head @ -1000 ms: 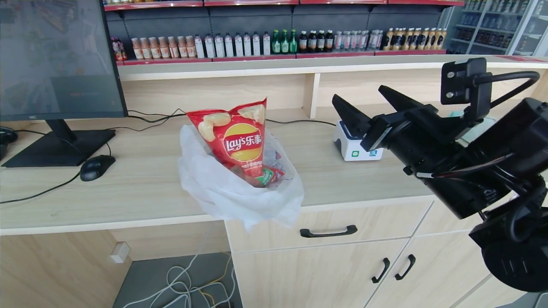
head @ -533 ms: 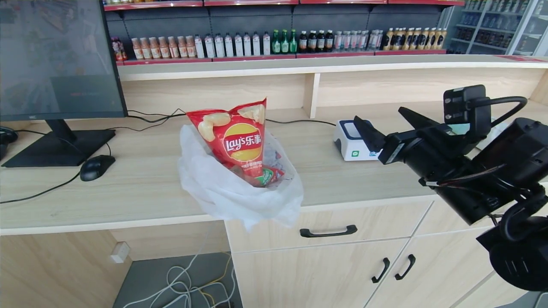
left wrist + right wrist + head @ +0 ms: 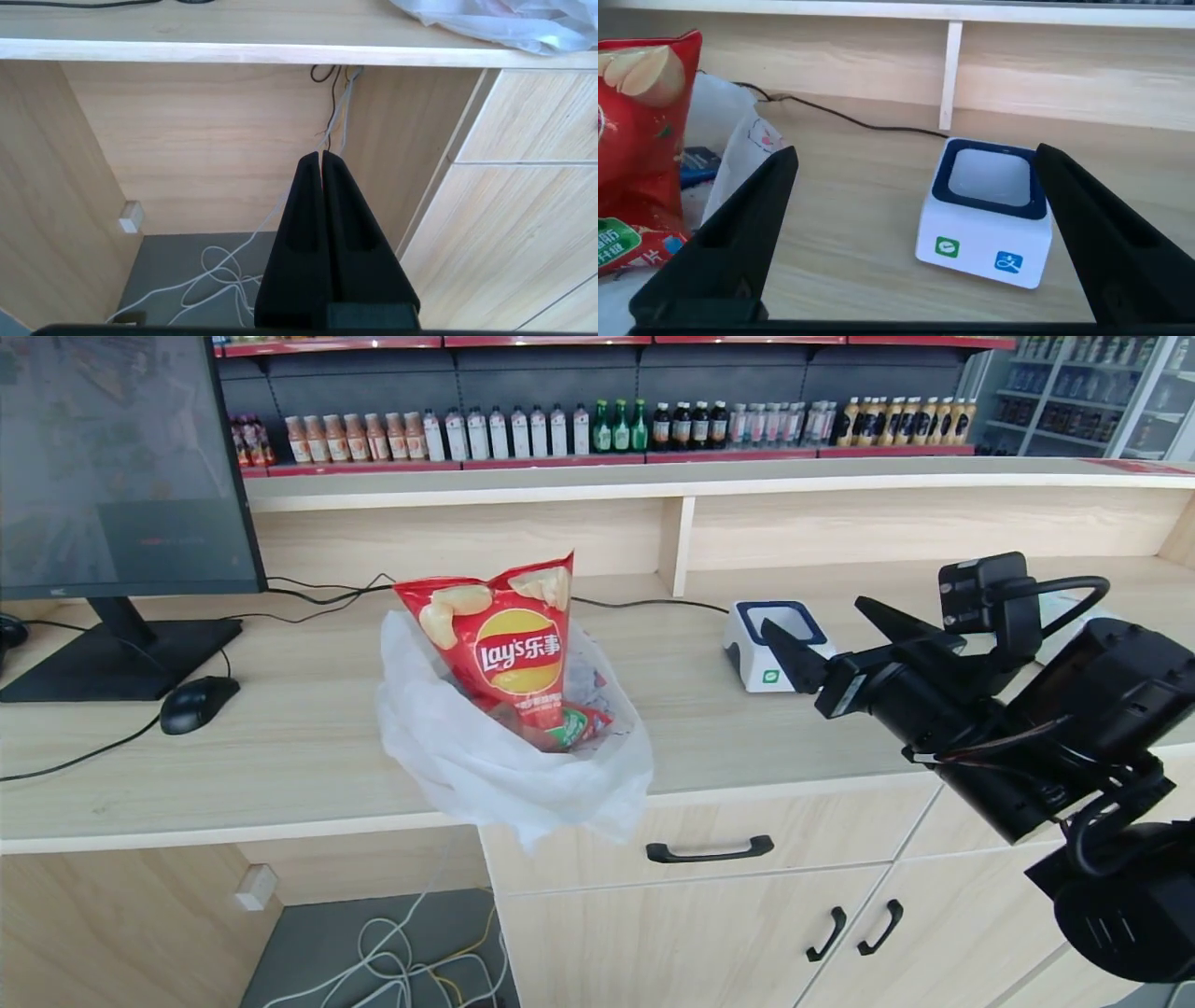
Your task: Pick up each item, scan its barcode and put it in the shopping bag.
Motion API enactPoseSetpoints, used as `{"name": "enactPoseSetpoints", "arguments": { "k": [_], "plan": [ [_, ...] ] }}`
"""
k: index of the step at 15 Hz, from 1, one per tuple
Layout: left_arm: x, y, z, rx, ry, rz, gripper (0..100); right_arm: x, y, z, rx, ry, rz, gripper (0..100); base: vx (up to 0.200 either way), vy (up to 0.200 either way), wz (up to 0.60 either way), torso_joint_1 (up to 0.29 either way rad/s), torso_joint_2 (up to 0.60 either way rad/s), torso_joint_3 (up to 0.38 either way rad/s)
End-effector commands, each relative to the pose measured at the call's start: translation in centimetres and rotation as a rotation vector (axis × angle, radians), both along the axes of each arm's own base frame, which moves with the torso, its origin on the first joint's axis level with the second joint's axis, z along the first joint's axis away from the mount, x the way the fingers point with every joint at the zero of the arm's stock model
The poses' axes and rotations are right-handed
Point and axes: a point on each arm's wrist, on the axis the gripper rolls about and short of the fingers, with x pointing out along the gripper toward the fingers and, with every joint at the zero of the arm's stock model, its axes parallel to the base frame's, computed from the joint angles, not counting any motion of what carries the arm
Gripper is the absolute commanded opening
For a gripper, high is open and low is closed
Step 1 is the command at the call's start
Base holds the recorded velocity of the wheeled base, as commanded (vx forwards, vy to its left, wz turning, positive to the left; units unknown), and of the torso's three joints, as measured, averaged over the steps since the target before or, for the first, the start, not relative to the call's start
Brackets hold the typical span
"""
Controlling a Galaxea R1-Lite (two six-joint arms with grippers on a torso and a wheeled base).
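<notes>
You have the white shopping bag (image 3: 485, 770) at the front edge of the counter (image 3: 280, 756), and its lower part hangs over that edge. Two items are clear in it. One red chips bag (image 3: 509, 639) stands upright, its top well above the bag's rim. One smaller red and green packet (image 3: 571, 723) lies against the chips bag's lower end. A blue thing (image 3: 696, 166) is also inside, but I cannot tell what it is.

One white scanner (image 3: 764, 658) stands on the counter to the right of the bag, apart from it. Your right gripper (image 3: 817, 619) hovers just before the scanner, its fingers spread wide and holding nothing. Your left gripper (image 3: 322, 166) is in front of the counter, at about the height of its top, with its two fingers pressed together and nothing between them.

On the left, one monitor (image 3: 121, 467) and one mouse (image 3: 198, 702) stand well apart from the bag.
</notes>
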Motion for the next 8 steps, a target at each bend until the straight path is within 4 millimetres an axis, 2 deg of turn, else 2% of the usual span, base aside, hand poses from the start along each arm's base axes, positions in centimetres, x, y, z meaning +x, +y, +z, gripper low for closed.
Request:
{"name": "enactPoseSetpoints", "arguments": {
  "k": [1, 4, 8],
  "plan": [
    [0.0, 0.0, 0.0, -0.001, -0.001, 0.002, 0, 0.0, -0.4, -0.6, -0.009, 0.016, -0.009, 100, 0.000, -0.200, 0.00, 0.012, 0.00, 0.002],
    [0.0, 0.0, 0.0, 0.002, -0.001, 0.000, 0, 0.6, -1.4, -0.9, -0.016, 0.020, -0.029, 100, 0.000, -0.200, 0.00, 0.004, 0.00, 0.004],
    [0.0, 0.0, 0.0, -0.001, -0.001, 0.000, 0, -0.2, -2.0, -1.7, -0.028, 0.053, -0.040, 100, 0.000, -0.200, 0.00, 0.004, 0.00, 0.001]
  ]
}}
